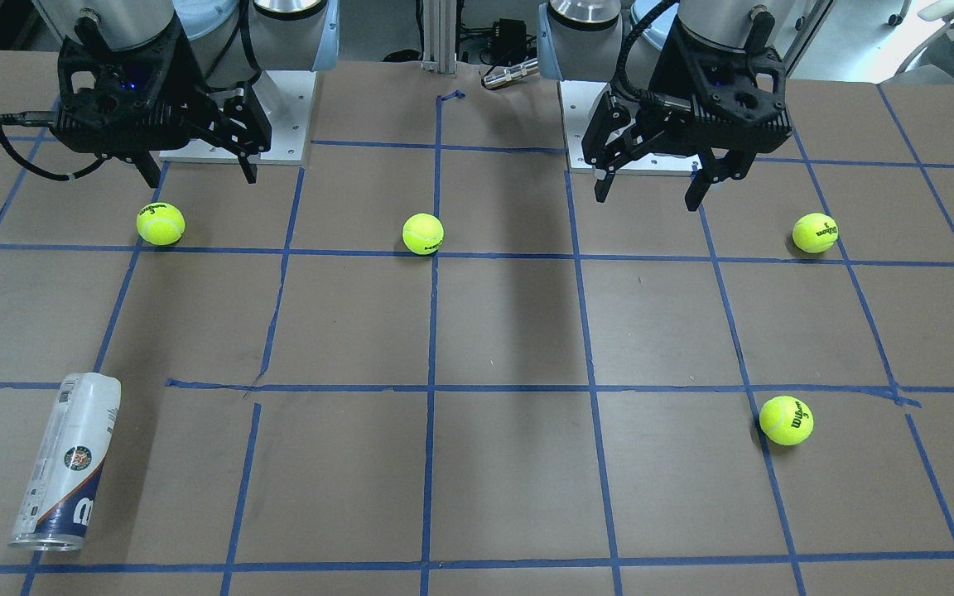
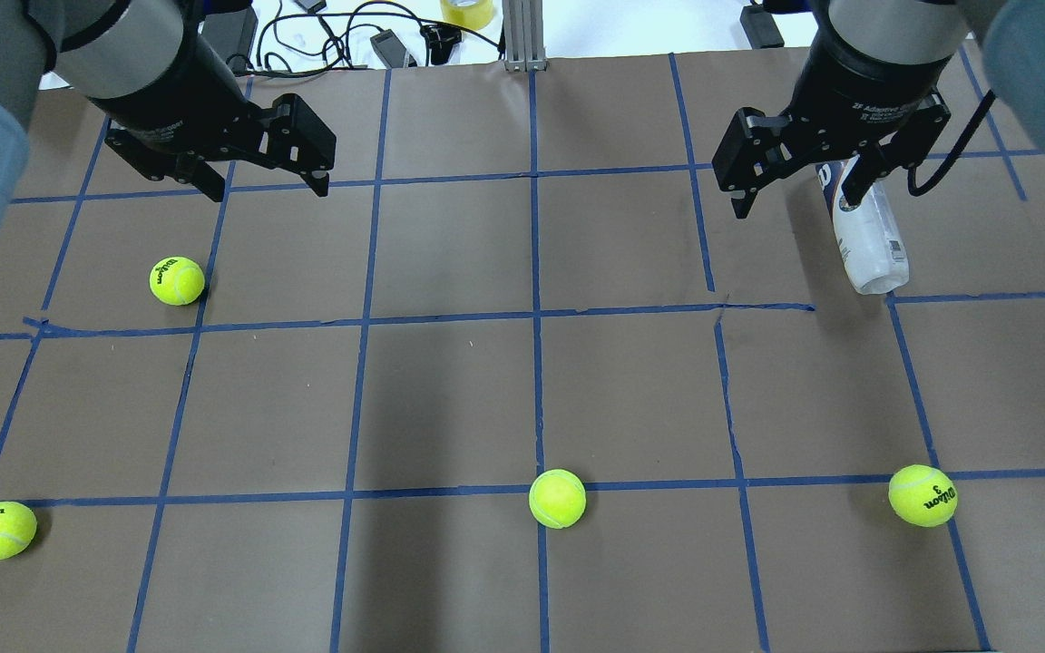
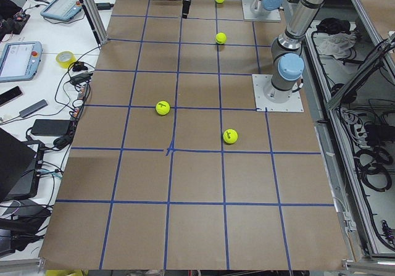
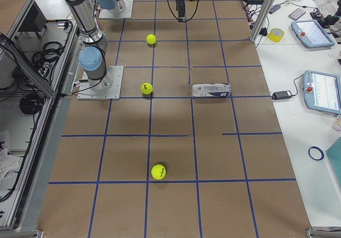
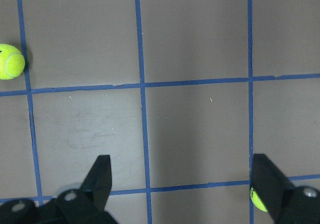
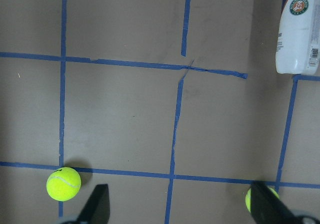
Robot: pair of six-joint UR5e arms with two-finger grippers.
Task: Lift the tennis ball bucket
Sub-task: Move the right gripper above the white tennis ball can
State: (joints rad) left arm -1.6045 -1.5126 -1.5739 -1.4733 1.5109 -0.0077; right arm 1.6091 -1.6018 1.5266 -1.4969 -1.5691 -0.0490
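Observation:
The tennis ball bucket point(image 1: 67, 463), a slim clear tube with a white label, navy band and round emblem, lies on its side on the brown table. It looks to hold no balls. In the overhead view the bucket point(image 2: 869, 243) lies past my right gripper point(image 2: 795, 201), whose finger covers part of it. In the right wrist view the bucket point(image 6: 300, 33) is at the top right, off to one side of the open jaws. My right gripper point(image 1: 200, 180) hangs open and empty above the table. My left gripper point(image 1: 649, 197) is open and empty, far from the bucket.
Several yellow-green tennis balls lie loose on the table: one point(image 2: 177, 280) near my left gripper, one point(image 2: 0, 530) at the near left, one point(image 2: 557, 498) in the middle, one point(image 2: 922, 495) at the near right. Blue tape lines grid the table point(image 2: 450, 399).

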